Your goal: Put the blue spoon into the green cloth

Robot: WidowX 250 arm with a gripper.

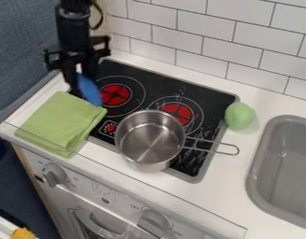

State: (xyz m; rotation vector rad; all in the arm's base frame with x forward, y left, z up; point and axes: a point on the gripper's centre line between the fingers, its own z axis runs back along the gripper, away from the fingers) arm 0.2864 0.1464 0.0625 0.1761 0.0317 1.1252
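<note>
At the upper left of the camera view, the black gripper (79, 77) hangs over the left rear of the stove. A blue spoon (89, 90) is held by its upper end, tilted, with the tip pointing down and to the right. The folded green cloth (60, 122) lies on the white counter left of the stove, its right edge overlapping the stove's edge. The spoon's tip appears close to the cloth's upper right corner in the view; whether they touch I cannot tell. The spoon's upper part is hidden by the gripper.
A steel pot (150, 140) stands on the front of the black stove (196, 161), its wire handle pointing right. A green egg-shaped object (239, 116) is beside the stove's right edge. The grey sink (281, 170) is at the right, and a tiled wall (208, 42) runs behind.
</note>
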